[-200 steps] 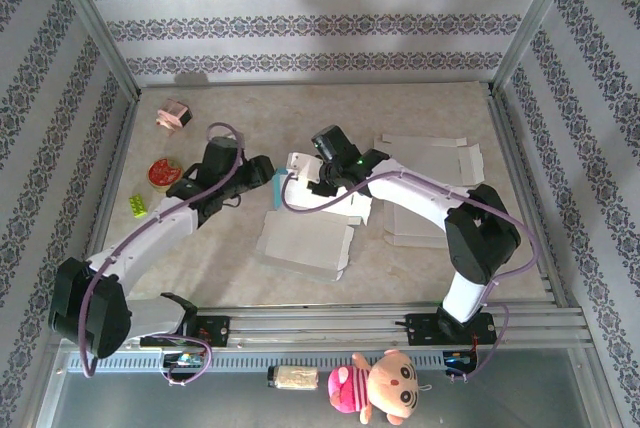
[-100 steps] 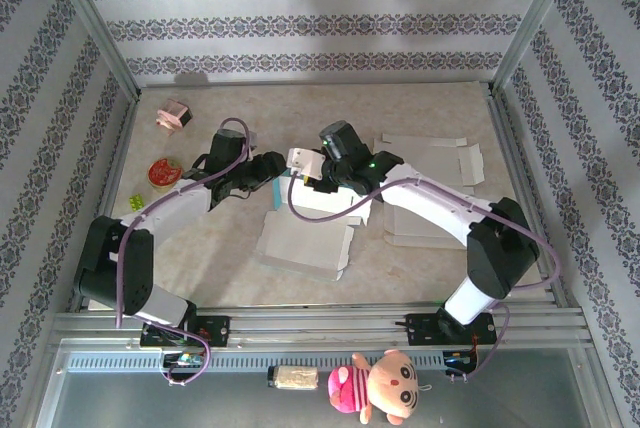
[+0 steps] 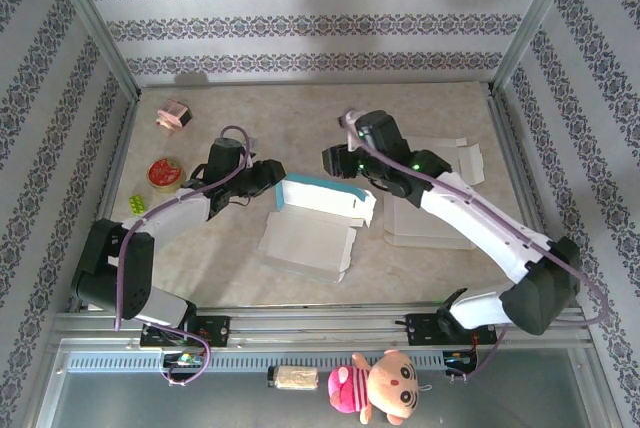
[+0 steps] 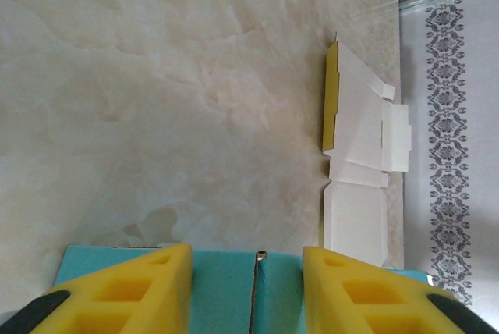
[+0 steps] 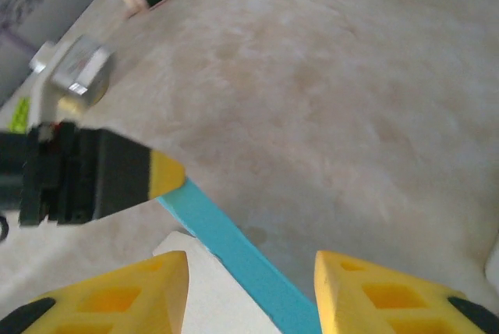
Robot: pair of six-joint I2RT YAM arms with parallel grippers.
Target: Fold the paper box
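The paper box (image 3: 325, 200) lies mid-table, white on top with a teal side wall (image 5: 234, 244). A flat white panel (image 3: 305, 243) spreads out from it toward the near edge. My left gripper (image 3: 270, 176) is at the box's left end. In the left wrist view its yellow fingers (image 4: 156, 287) stand apart in front of a broad teal face (image 4: 226, 287) with a seam, which reaches past both fingers. My right gripper (image 3: 335, 160) hovers open just behind the box, and the teal wall runs below its gap (image 5: 251, 268). Nothing is held by either.
Flat white box blanks (image 3: 430, 160) lie at the right, one with a yellow edge (image 4: 330, 100). A pink item (image 3: 173, 115), a red round thing (image 3: 163, 172) and a green brick (image 3: 137, 203) sit at the far left. Metal frame posts and patterned walls enclose the table.
My right gripper has moved up away from the box, opened and drawn back to the right. The box lies almost as it did before. My left gripper's fingers have narrowed at the box's left end.
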